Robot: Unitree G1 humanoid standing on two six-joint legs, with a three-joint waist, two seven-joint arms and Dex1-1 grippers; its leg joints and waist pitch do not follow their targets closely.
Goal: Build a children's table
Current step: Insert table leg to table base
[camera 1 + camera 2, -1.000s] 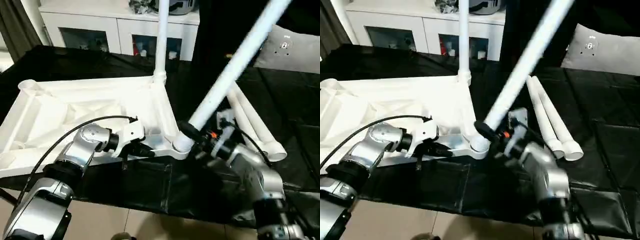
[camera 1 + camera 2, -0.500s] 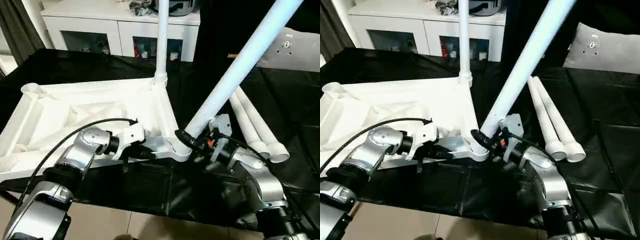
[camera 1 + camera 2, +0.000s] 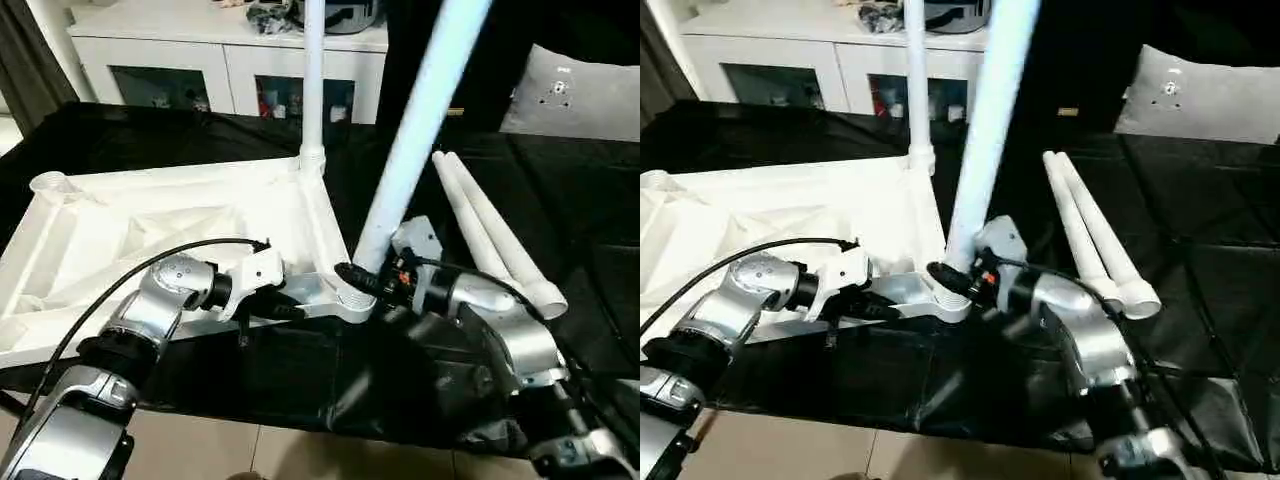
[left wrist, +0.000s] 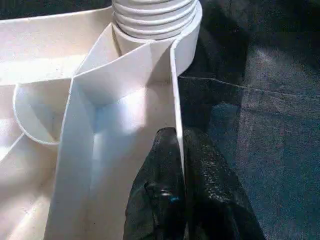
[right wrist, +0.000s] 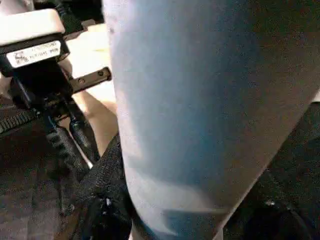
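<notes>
The children's table top (image 3: pixel 150 220) lies upside down on black cloth, ribs up. One white leg (image 3: pixel 312 90) stands upright in its far right corner socket. A second leg (image 3: pixel 415 130) rises steeply from the near right corner socket (image 3: pixel 348 300), leaning a little to the right. My right gripper (image 3: pixel 362 281) is shut around this leg's base, and the leg (image 5: pixel 200 100) is close up in the right wrist view. My left gripper (image 3: pixel 290 311) is shut on the top's near rim, its fingers (image 4: pixel 160 170) pinching the thin wall just short of that socket (image 4: pixel 155 20).
Two loose legs (image 3: pixel 490 235) lie side by side on the cloth to the right. A white cabinet with glass doors (image 3: pixel 200 70) stands behind, with a grey cushion (image 3: pixel 580 95) at the back right. The far left corner socket (image 3: pixel 48 184) is empty. Tiled floor (image 3: pixel 300 460) lies below the cloth's near edge.
The leg in my right gripper has swung from a strong rightward lean to nearly upright over the near right socket. My left gripper has kept its hold on the rim.
</notes>
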